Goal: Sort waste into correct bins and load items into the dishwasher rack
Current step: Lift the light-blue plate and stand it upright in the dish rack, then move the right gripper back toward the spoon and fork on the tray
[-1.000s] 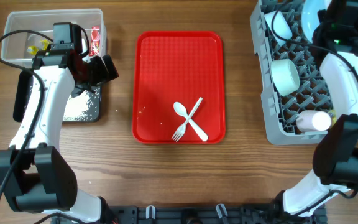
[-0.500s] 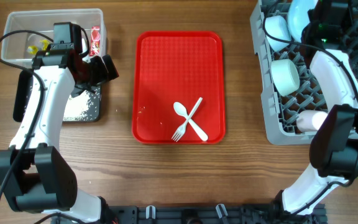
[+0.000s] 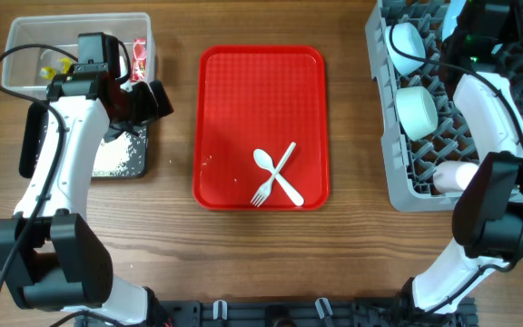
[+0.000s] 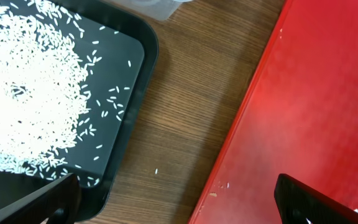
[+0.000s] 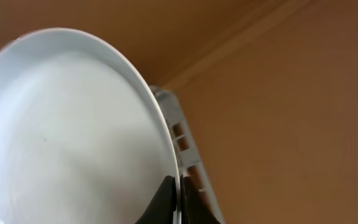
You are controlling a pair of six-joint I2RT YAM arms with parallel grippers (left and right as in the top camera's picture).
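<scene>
Nearest, a white fork (image 3: 266,189) and spoon (image 3: 291,193) are seen lying crossed on the red tray (image 3: 243,100), in its near right part. To the right, a pink cup (image 3: 457,175) is lodged at the near edge of the grey rack (image 3: 390,154). On the left, the black tray (image 4: 140,93) is strewn with rice (image 4: 23,93). The left gripper (image 4: 179,202) is held over the strip of tabletop (image 3: 171,236) between that tray and the red one, its jaws wide apart and empty. Farther along the rack, two bowls (image 3: 418,109) are set among the pegs. In the far left corner, yellow scraps (image 3: 57,65) and a red-printed wrapper (image 3: 139,56) are contained in the clear tub (image 3: 25,36). At the rack's far end, the rim of the plate (image 5: 73,137) is clamped by the right gripper (image 5: 178,202).
</scene>
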